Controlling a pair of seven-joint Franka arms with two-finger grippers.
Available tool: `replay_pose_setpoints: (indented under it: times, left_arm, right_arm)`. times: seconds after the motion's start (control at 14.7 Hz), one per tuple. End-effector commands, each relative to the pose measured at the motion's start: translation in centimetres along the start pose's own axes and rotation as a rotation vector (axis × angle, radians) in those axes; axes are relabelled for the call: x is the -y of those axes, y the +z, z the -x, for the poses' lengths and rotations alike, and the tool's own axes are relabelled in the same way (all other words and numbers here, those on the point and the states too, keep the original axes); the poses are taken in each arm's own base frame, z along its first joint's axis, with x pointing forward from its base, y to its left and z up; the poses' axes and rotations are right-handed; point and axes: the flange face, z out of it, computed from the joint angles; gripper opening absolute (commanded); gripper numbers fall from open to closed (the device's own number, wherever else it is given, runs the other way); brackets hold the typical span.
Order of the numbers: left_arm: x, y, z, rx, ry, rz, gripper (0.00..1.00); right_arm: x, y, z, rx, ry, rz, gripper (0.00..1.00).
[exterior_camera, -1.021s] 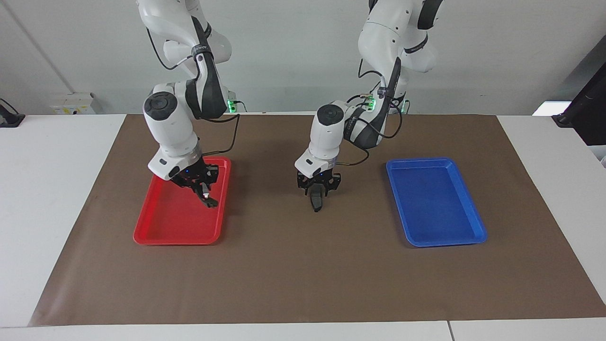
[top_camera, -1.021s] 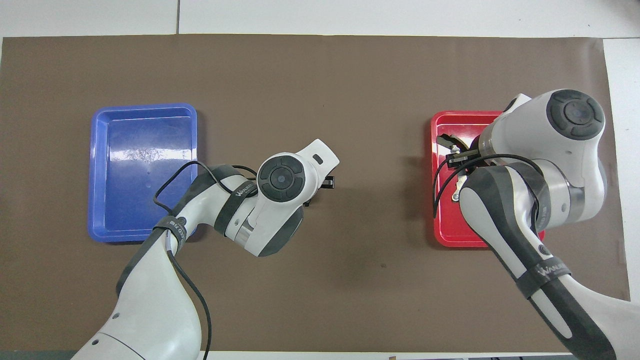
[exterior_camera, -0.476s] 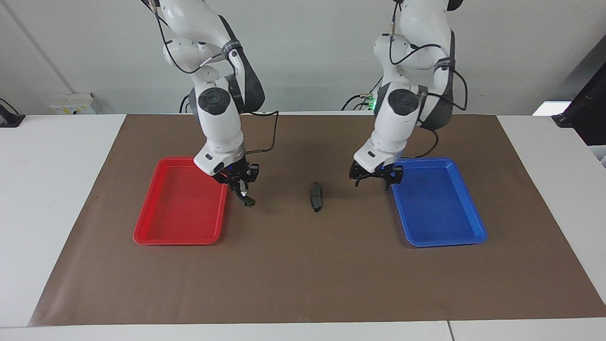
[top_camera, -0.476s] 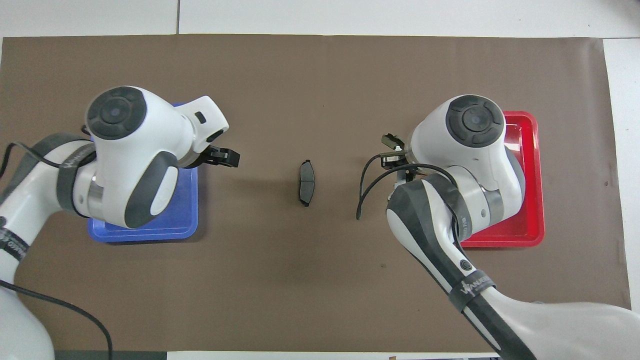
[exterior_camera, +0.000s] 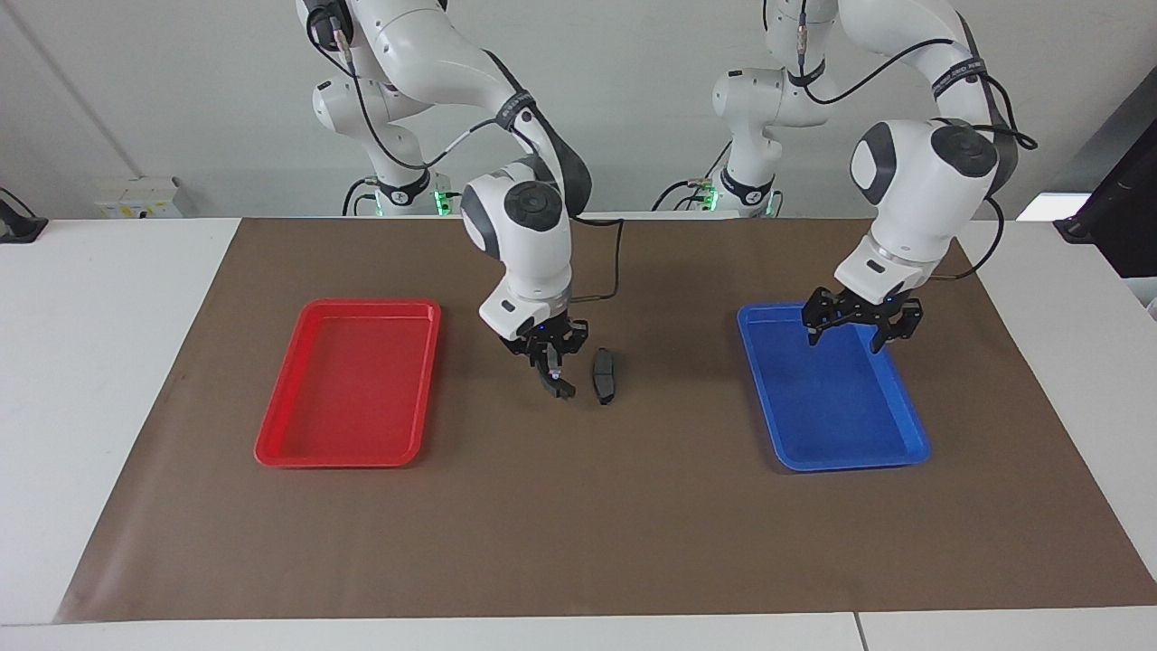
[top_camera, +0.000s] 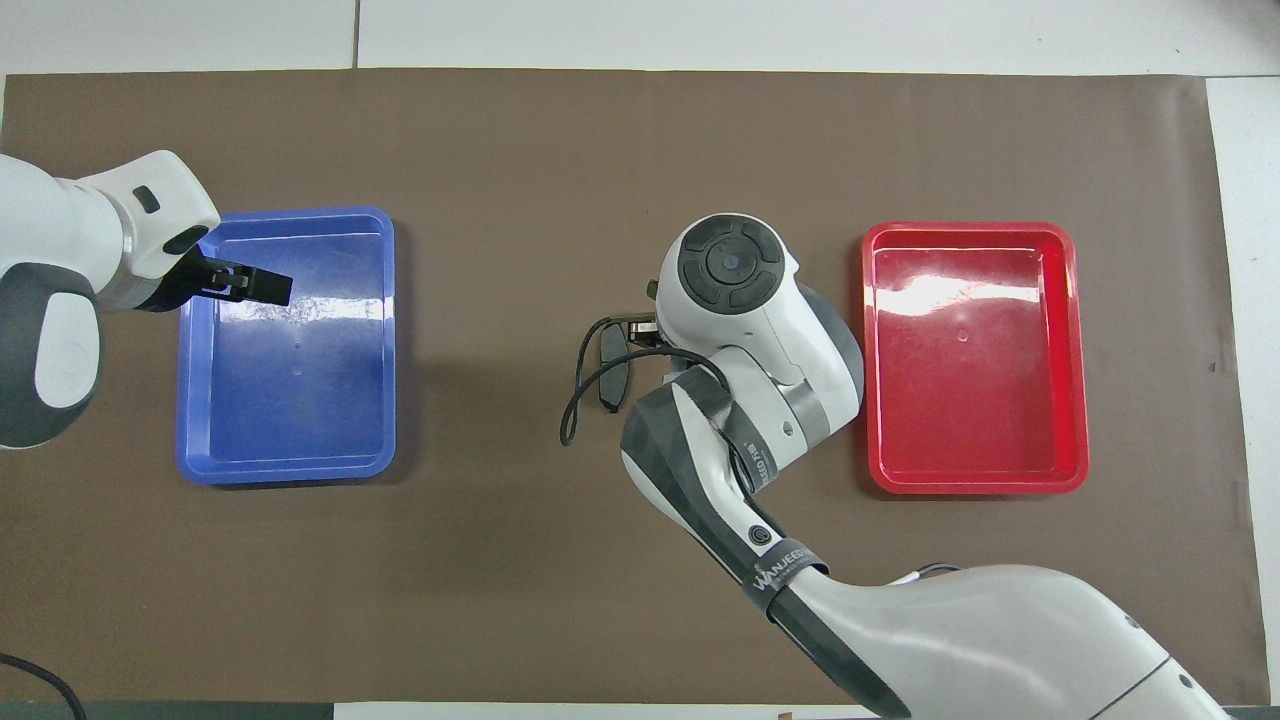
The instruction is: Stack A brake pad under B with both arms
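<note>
The A brake pad [exterior_camera: 603,377], short, flat and all dark, lies on the brown mat midway between the two trays; it also shows in the overhead view [top_camera: 611,368], partly crossed by a cable. My right gripper [exterior_camera: 549,360] is shut on B [exterior_camera: 560,387], a thin black curved shoe with a light spot. It holds B well above the mat, close beside the pad on the red tray's side. In the overhead view the right hand hides B. My left gripper [exterior_camera: 845,336] is open and empty over the blue tray [exterior_camera: 907,452]; it also shows in the overhead view [top_camera: 268,287].
The red tray [exterior_camera: 271,449] lies toward the right arm's end with nothing in it, and shows in the overhead view [top_camera: 1072,350]. The blue tray's rim shows in the overhead view [top_camera: 290,472]. The brown mat [exterior_camera: 578,524] covers the table's middle.
My right gripper has carried B from the red tray to just beside the pad. My left gripper has let go of the pad on the mat and drawn back over the blue tray.
</note>
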Motion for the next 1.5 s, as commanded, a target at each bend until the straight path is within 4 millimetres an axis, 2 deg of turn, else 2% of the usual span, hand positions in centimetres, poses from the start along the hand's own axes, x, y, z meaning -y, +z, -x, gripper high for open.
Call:
replay_pose_setpoints:
  times: [0.0,0.2,0.34,0.48,0.75,0.95,1.43]
  left_arm:
    - [1.6,-3.2,0.9,0.027,-0.023,-0.005,0.99]
    - [3.4,-6.5,1.2,0.059,-0.055,-0.002,0.99]
    - [3.8,-9.0,1.1,0.089,-0.063,0.003,0.99]
    - [4.0,-10.3,1.4,0.101,-0.067,0.005,0.99]
    - [6.2,-11.4,3.7,0.157,-0.115,0.015,0.99]
    - [6.8,-11.6,4.5,0.174,-0.13,0.019,0.99]
    - [7.0,-11.8,4.3,0.166,-0.133,0.015,0.99]
  right_arm:
    - [2.0,0.8,-0.1,-0.022,0.046,-0.015,0.0]
    - [3.3,1.8,0.5,-0.027,0.044,-0.02,0.0]
    - [4.2,2.1,0.9,-0.042,0.055,-0.037,0.0]
    - [4.9,2.8,1.3,-0.05,0.052,-0.042,0.0]
    - [4.6,4.2,1.7,-0.04,0.037,-0.02,0.0]
    - [4.4,5.1,2.1,-0.049,0.027,-0.024,0.0]
    - [4.4,5.2,2.0,-0.057,-0.028,-0.027,0.0]
